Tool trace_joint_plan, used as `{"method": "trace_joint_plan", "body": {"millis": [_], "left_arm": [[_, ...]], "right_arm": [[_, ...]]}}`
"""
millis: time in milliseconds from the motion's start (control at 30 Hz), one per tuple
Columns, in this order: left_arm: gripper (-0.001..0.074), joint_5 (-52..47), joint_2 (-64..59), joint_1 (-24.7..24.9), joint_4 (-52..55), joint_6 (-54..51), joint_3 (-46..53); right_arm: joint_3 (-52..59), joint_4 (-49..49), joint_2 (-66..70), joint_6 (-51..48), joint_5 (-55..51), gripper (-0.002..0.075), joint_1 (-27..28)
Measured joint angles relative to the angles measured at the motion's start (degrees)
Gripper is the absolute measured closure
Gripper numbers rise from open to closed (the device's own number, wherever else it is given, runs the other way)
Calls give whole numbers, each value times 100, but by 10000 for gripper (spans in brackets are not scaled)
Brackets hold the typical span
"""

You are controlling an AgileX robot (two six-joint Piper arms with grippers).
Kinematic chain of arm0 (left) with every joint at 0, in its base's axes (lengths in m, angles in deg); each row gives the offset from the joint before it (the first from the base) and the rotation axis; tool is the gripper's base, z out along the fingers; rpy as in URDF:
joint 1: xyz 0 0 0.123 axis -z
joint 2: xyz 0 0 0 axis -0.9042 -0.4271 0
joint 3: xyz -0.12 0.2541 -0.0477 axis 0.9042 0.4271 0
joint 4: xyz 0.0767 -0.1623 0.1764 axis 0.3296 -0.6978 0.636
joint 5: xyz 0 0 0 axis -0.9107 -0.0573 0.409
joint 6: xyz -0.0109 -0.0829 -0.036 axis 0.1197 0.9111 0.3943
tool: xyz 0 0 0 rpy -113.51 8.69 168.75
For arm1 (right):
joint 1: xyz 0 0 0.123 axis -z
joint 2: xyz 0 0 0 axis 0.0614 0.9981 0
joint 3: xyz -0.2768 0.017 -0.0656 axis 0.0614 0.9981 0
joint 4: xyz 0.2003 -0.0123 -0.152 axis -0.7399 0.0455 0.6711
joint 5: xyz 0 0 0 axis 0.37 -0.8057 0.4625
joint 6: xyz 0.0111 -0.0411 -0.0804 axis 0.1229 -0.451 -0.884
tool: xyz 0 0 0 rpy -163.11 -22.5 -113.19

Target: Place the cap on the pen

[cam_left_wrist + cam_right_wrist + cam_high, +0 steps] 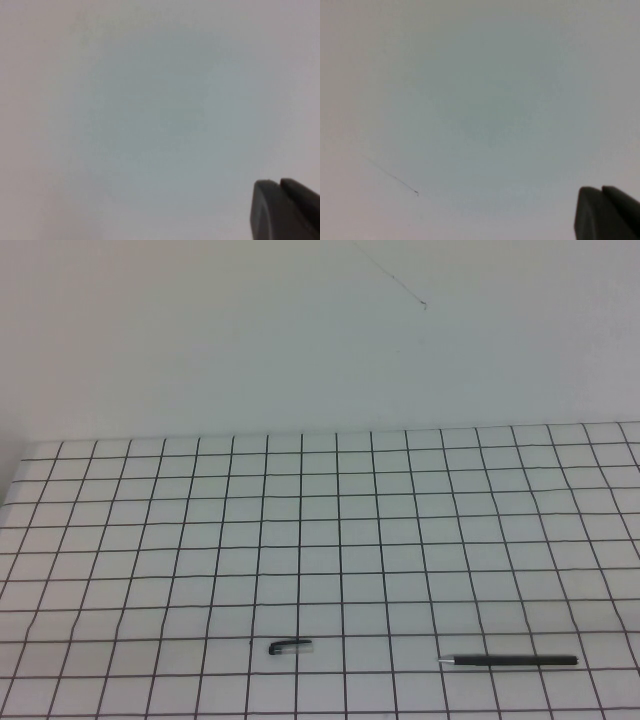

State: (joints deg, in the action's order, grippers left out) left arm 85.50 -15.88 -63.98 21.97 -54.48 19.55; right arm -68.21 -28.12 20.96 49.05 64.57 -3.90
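Pen, thin black with silvery tip (508,661), lies lower right on gridded desk (320,540); short black clipped cap (290,646) apart, lower centre. Left tool (280,210) and right tool (602,212) clenched, empty, off-desk. I judge pickup pending.

1. At your six o'clock lies a white table (330,530) ruled with a black grid.
2. At twelve o'clock stands a plain pale wall (250,340), crossed by a thin dark hairline mark (395,280).
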Motion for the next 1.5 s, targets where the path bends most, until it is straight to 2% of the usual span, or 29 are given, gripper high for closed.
{"method": "trace_joint_plan", "body": {"millis": [133,300,433,500,667,800,1067,1200,1300,1500], "left_arm": [[735,-230,0,0,13,85,-189],[735,-1400,0,0,13,38,-965],[735,-2131,-8,0,13,-538,-1620],[735,-2128,-8,0,13,-597,-1797],[735,-2157,-8,0,-15,-597,-1818],[735,-2594,-60,0,-593,-555,-1829],[735,-4030,-982,31,-1525,-1510,-2248],[735,-4450,-1672,54,-2151,-2284,-2368],[735,-4871,-2148,54,-2607,-2849,-2480],[735,-5629,-2680,54,-3733,-3931,-2529]], "right_arm": [[-4,4,0,-58,34,727,0],[-27,4,0,56,-238,727,0],[-757,86,11,72,-1665,727,0],[-1191,157,11,34,-2433,727,0],[-2128,108,71,26,-4043,727,0],[-2699,-293,707,-244,-5024,727,0],[-3289,-2451,2500,-3087,-6625,727,0],[-3334,-2740,3426,-3823,-7307,727,0],[-3424,-2776,4012,-4873,-7658,727,-28],[-3674,-3095,4957,-6050,-7563,727,-390]]}}
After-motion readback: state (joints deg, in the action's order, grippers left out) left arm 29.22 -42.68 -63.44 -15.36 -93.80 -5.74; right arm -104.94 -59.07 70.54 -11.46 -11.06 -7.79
